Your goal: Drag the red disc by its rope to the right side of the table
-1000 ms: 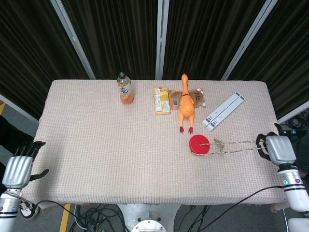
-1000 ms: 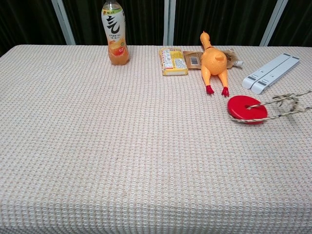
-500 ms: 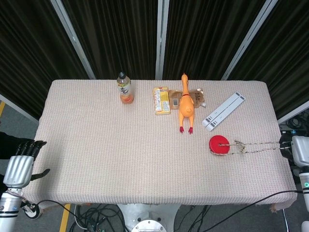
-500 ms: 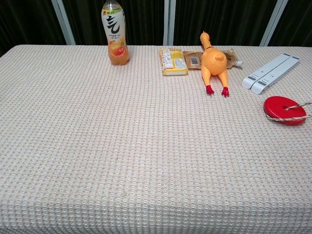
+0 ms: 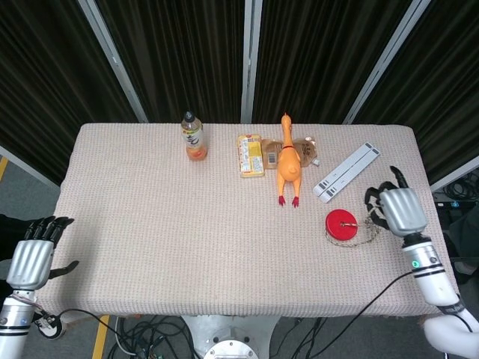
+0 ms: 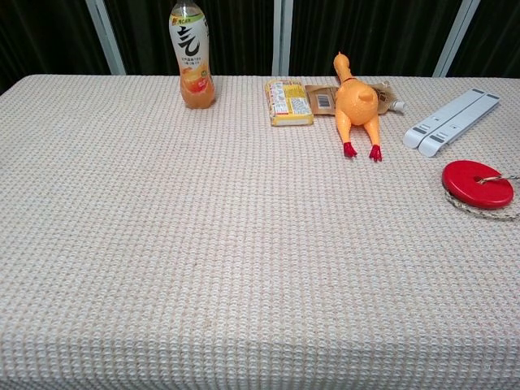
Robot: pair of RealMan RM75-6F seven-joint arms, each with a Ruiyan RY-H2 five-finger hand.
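The red disc (image 5: 342, 222) lies flat on the right part of the table (image 5: 187, 247), below the white strips; it also shows at the right edge of the chest view (image 6: 477, 182). Its rope (image 5: 360, 237) curls slack around the disc's near side and runs up into the fingers of my right hand (image 5: 397, 210), which hovers just right of the disc and still seems to pinch the rope's end. My left hand (image 5: 34, 255) hangs off the table's left front corner, fingers apart, holding nothing.
At the back stand an orange drink bottle (image 5: 193, 137), a yellow packet (image 5: 251, 155), a rubber chicken (image 5: 287, 161) and a small brown pack (image 5: 306, 149). Two white strips (image 5: 346, 171) lie just behind the disc. The table's right edge (image 5: 441, 247) is close to my right hand.
The disc slid right over the past second and has stopped. My right hand then came back in over the table toward the disc, and the taut rope went slack.
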